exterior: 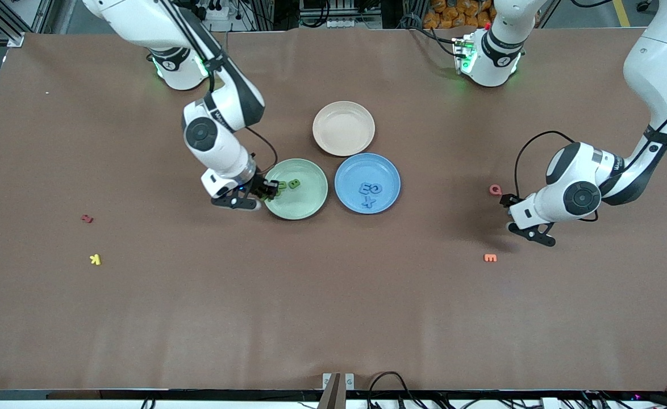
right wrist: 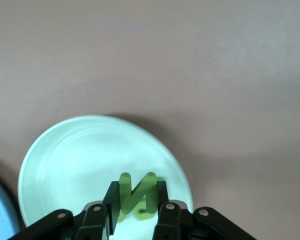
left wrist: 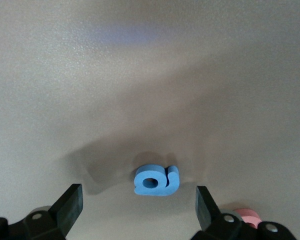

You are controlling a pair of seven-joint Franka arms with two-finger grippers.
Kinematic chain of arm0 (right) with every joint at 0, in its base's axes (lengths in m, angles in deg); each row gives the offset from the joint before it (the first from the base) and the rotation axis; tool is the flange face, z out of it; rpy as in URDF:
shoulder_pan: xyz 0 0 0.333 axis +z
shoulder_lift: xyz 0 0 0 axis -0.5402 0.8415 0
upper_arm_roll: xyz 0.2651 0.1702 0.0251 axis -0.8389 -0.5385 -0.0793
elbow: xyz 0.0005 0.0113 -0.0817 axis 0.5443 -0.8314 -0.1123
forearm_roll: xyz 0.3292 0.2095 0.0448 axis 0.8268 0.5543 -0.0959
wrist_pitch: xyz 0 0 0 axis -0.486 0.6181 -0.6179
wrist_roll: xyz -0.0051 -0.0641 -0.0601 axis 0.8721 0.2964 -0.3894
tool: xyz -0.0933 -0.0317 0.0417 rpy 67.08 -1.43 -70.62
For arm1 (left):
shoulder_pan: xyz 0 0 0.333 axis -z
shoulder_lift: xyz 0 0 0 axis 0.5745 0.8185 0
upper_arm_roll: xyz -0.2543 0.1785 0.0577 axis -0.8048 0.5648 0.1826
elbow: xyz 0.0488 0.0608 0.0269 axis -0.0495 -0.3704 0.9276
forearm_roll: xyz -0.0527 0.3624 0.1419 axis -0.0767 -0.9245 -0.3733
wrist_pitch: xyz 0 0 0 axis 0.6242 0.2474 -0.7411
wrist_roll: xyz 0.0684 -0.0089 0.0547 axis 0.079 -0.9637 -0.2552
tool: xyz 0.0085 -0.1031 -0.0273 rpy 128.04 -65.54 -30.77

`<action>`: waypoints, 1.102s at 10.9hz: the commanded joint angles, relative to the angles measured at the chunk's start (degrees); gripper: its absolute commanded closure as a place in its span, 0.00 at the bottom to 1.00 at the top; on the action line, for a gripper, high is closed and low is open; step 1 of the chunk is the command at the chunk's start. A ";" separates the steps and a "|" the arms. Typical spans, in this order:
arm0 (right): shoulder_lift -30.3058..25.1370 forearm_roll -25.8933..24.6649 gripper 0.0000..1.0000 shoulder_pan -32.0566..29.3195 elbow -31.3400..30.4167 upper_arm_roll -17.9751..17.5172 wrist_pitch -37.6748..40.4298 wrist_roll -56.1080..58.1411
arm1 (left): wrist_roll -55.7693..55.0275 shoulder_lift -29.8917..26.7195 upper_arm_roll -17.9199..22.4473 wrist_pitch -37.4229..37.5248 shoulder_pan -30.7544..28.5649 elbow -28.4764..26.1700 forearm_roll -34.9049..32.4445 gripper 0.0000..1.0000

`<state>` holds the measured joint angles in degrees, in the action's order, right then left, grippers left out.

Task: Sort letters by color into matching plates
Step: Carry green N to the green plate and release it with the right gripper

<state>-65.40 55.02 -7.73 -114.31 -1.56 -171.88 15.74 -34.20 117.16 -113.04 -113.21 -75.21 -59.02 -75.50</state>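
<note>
A green letter N (right wrist: 137, 194) is clamped in the right gripper (exterior: 265, 190) over the green plate (exterior: 311, 200), which holds two green letters (exterior: 294, 183). Three blue letters (exterior: 370, 191) lie in the blue plate (exterior: 347, 199). The left gripper (left wrist: 139, 202), fingers spread, hovers over one blue letter (left wrist: 157, 180) on the table.

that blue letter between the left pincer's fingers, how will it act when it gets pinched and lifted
The blue letter looks like chunky foam, so it is probably very light and may squash a little when pinched. It lies flat on the table, so rolling seems unlikely. Its rounded outline could let it twist between the open left pincer as it shuts.
</note>
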 commanded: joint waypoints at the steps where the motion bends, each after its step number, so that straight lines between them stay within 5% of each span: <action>1: 1.39 1.08 0.83 5.87 2.60 1.70 0.84 -6.02 | 0.80 0.81 -0.05 -0.34 0.07 0.65 -1.63 0.11; 5: 4.30 1.08 0.82 8.17 4.63 1.70 0.84 -9.30 | 0.80 0.81 -0.05 -0.34 0.07 0.65 -1.63 0.26; 6: 4.30 0.99 0.21 8.17 4.63 1.70 0.84 -9.30 | 0.80 0.81 -0.05 -0.34 0.07 0.65 -1.63 0.28; 7: 4.13 0.99 0.00 8.26 4.63 1.70 0.93 -9.04 | 0.80 0.90 -0.05 -0.34 0.07 0.65 -1.55 0.29; 12: 3.51 0.73 0.00 7.91 4.63 4.32 4.69 -8.59 | 0.80 0.90 -0.05 -0.34 -0.28 0.65 -0.84 0.36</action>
<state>-61.41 55.11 -0.23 -110.32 0.27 -170.22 7.13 -34.11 117.26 -113.14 -113.20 -75.13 -58.88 -75.51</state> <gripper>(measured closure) 0.009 0.317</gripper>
